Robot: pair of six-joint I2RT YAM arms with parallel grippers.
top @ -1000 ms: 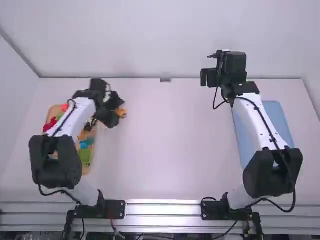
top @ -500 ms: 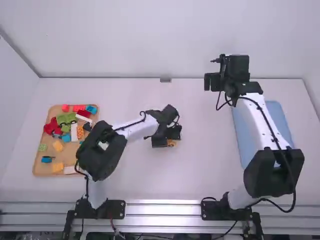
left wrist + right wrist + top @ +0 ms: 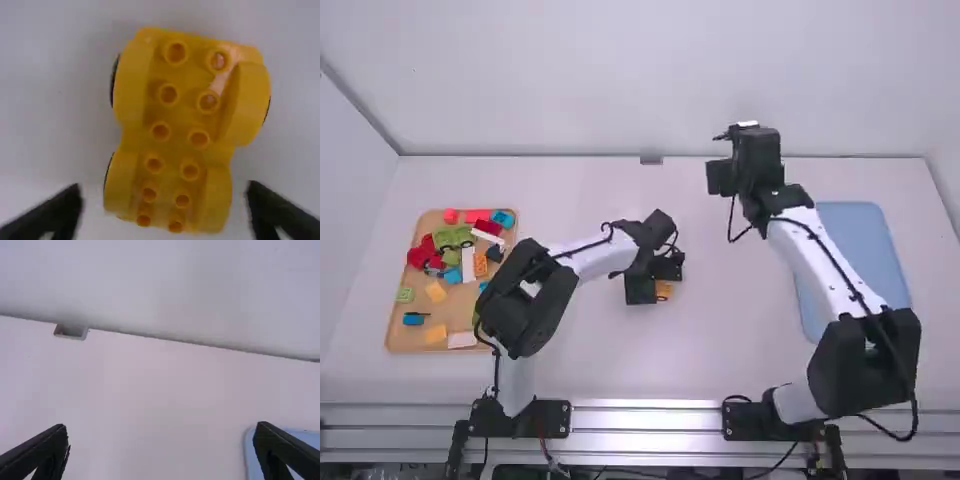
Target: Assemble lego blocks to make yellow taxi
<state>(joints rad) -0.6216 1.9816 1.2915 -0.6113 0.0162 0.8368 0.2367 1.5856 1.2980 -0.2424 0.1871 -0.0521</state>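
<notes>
Nearest, the two arms stand at the low edge of the white table (image 3: 610,360). On the left side sits a tan tray (image 3: 395,325) full of toy blocks. Its near end has a white block (image 3: 462,340), a yellow block (image 3: 436,334) beside it, and a blue block (image 3: 414,319). Past those come a small green block (image 3: 406,295) and an orange block (image 3: 480,264). Red and green blocks sit in a pile behind, and a long red block (image 3: 478,215) is at the far end.

Near the middle, the yellow car bottom (image 3: 180,135) lies flat, bumpy side up, with two rows of bumps and dark wheels peeking out at its sides. The left gripper (image 3: 642,289) is right over it, wide, with one finger on each side; the fingers look fuzzy, so I can't tell if they touch it.

A blue tray (image 3: 859,250) lies over on the right. Farther back, the right gripper (image 3: 720,178) is up high, wide and with nothing in it. Last, a little gray box (image 3: 651,160) sits by the back wall (image 3: 650,80).
</notes>
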